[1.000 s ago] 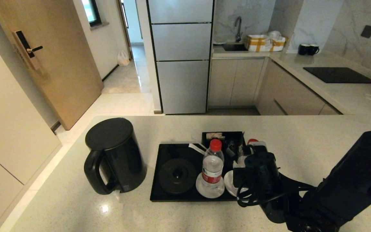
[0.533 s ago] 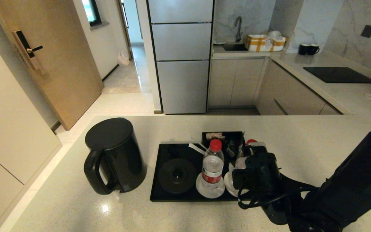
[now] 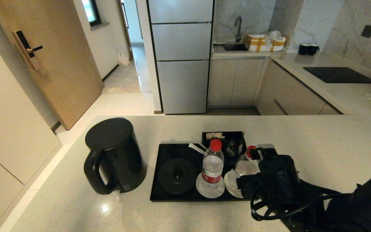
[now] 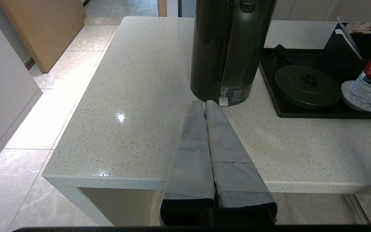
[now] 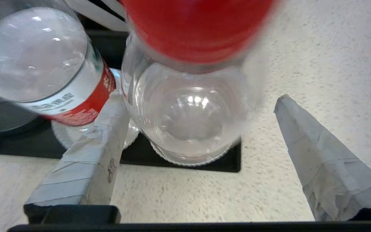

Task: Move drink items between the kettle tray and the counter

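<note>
My right gripper (image 5: pixel 201 129) is released, jaws spread wide either side of the second bottle (image 3: pixel 246 162), which stands on the right coaster (image 3: pixel 230 180) of the kettle tray (image 3: pixel 163 174). First bottle (image 3: pixel 212 167) upright on the left coaster. My left gripper (image 4: pixel 204 104) is clenched empty, over the tabletop (image 3: pixel 317 145) near the kettle (image 4: pixel 230 48).

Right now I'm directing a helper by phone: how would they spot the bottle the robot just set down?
Find the black kettle tray on the counter, right of the kettle. Two red-capped bottles stand on white coasters at its right end. Yours is the right bottle, between the right gripper's open fingers; the left bottle stands clear of the arm.
</note>
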